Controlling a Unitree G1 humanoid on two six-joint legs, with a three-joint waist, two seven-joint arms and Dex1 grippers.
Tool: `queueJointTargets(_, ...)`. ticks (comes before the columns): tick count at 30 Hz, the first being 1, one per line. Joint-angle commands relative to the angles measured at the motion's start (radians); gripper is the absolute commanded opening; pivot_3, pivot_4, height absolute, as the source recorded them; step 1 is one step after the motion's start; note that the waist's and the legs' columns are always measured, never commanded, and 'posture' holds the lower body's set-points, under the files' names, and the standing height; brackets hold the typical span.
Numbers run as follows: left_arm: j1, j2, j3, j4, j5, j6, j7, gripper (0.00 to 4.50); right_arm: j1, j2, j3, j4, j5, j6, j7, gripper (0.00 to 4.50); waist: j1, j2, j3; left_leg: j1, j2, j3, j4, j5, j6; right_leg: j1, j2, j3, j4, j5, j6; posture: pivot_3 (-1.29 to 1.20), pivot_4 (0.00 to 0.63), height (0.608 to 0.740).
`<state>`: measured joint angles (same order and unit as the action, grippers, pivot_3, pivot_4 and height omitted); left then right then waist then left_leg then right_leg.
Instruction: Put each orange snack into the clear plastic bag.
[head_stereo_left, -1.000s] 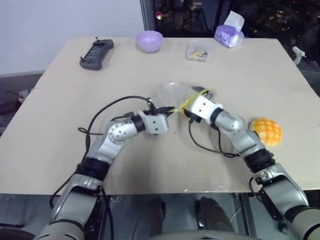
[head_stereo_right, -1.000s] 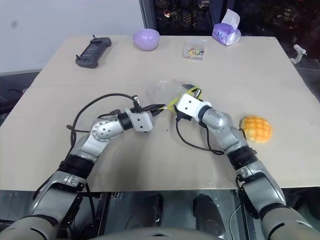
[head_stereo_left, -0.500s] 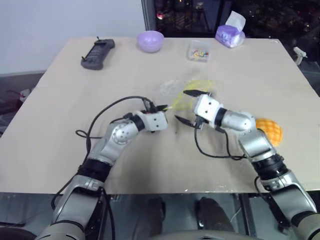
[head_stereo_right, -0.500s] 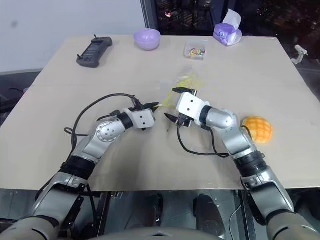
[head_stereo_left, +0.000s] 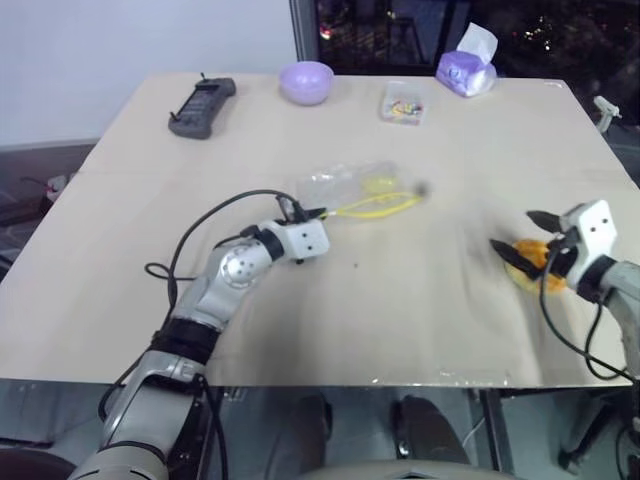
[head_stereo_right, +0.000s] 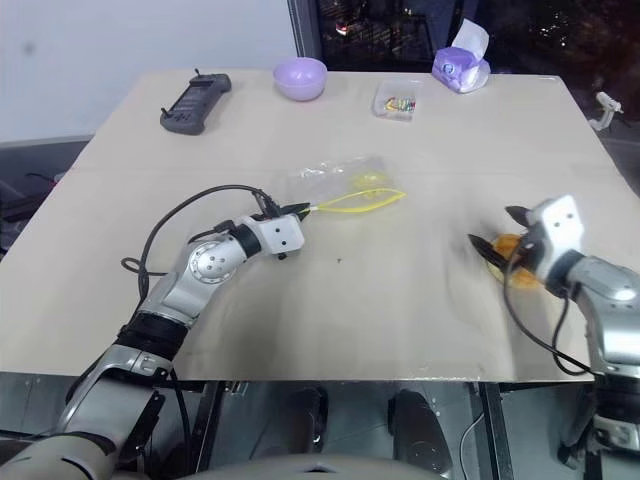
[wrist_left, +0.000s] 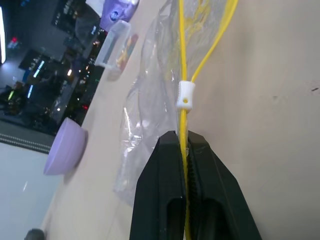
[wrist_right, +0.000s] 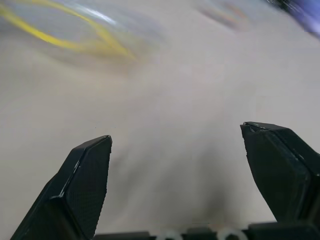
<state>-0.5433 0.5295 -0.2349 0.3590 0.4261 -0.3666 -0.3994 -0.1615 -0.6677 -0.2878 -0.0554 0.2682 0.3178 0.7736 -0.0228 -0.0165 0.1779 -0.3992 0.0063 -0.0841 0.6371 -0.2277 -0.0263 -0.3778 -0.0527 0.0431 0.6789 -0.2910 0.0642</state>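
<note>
The clear plastic bag (head_stereo_left: 348, 184) lies crinkled near the table's middle, its yellow strip (head_stereo_left: 382, 205) pulled into a loop. My left gripper (head_stereo_left: 318, 213) is shut on the near end of that strip, with the strip pinched between the fingertips in the left wrist view (wrist_left: 181, 137). The orange snack (head_stereo_left: 527, 264) sits near the table's right edge, partly hidden by my right gripper (head_stereo_left: 512, 230). That gripper is open, with its two fingers spread just over the snack's left side. I cannot tell whether they touch it. The right wrist view shows the wide-open gripper (wrist_right: 175, 135) over bare tabletop.
Along the far edge stand a black remote (head_stereo_left: 203, 105), a lilac bowl (head_stereo_left: 306, 80), a small clear box of colourful bits (head_stereo_left: 401, 102) and a purple tissue pack (head_stereo_left: 466, 68). The table's right edge (head_stereo_left: 610, 190) runs close to the snack.
My right gripper swung right to the orange snack. The left gripper kept its hold on the yellow strip and drew slightly left.
</note>
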Motion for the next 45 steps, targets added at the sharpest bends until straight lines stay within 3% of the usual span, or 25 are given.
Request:
queueJointTargets(1,-0.012,0.004,0.016,-0.029,-0.023,0.0,-0.003,0.0,0.049,-0.017,-0.046,-0.01,0.025,0.034,-0.019,4.45,-0.003,0.0,0.0,0.0,0.0,0.0,0.0,0.0,0.0,0.0,0.0,0.0,0.0,0.0,0.0,0.0,0.15,0.736)
queueJointTargets(10,-0.012,0.008,0.017,-0.033,-0.028,0.003,-0.015,0.0,0.106,-0.02,-0.029,0.065,-0.001,0.113,-0.083,4.45,0.0,0.0,0.0,0.0,0.0,-0.001,0.001,0.0,0.0,0.001,0.0,-0.001,0.0,0.0,0.0,0.0,0.15,0.736)
queueJointTargets(13,-0.011,0.008,0.017,-0.032,-0.029,0.002,-0.015,0.0,0.1,-0.027,-0.019,0.078,-0.026,0.089,-0.099,3.68,0.006,0.0,0.0,0.0,0.0,-0.001,0.001,0.0,0.0,0.001,0.0,-0.001,0.0,0.0,0.0,0.0,0.15,0.736)
queueJointTargets(19,-0.014,0.002,0.014,-0.031,-0.028,0.004,-0.013,0.0,0.089,-0.036,0.02,0.096,-0.056,0.056,-0.096,1.21,0.008,-0.001,-0.001,0.0,0.0,-0.001,0.001,0.0,0.0,0.001,0.0,-0.001,0.0,0.0,0.0,0.0,0.15,0.736)
queueJointTargets(23,-0.014,0.002,0.015,-0.034,-0.03,0.005,-0.015,0.0,0.077,-0.035,0.033,0.092,-0.063,0.019,-0.086,0.02,0.007,-0.001,-0.001,0.0,0.0,-0.001,0.001,0.0,0.0,0.001,0.0,-0.001,0.0,0.0,0.0,0.0,0.15,0.736)
queueJointTargets(27,-0.011,-0.004,0.01,-0.046,-0.035,0.004,-0.022,0.0,0.045,-0.031,0.073,0.021,-0.037,0.001,-0.034,0.02,0.001,-0.001,-0.001,0.001,0.0,0.0,0.002,0.0,0.0,0.001,0.0,-0.001,0.001,0.0,0.0,0.0,0.15,0.736)
queueJointTargets(33,-0.02,-0.023,-0.001,-0.052,-0.036,0.002,-0.033,0.0,-0.085,-0.014,0.232,-0.139,0.008,0.051,0.071,0.02,-0.019,0.0,0.0,0.0,0.0,-0.001,0.001,0.0,0.0,0.001,0.001,0.0,0.001,0.0,0.0,0.0,0.15,0.736)
queueJointTargets(45,-0.018,-0.051,-0.019,-0.076,-0.027,-0.012,-0.039,0.0,-0.33,0.102,0.421,-0.025,-0.041,0.01,0.114,0.02,-0.011,0.0,0.0,-0.001,0.0,-0.002,0.002,0.0,0.0,0.001,0.0,-0.002,0.0,0.0,0.0,0.0,0.15,0.736)
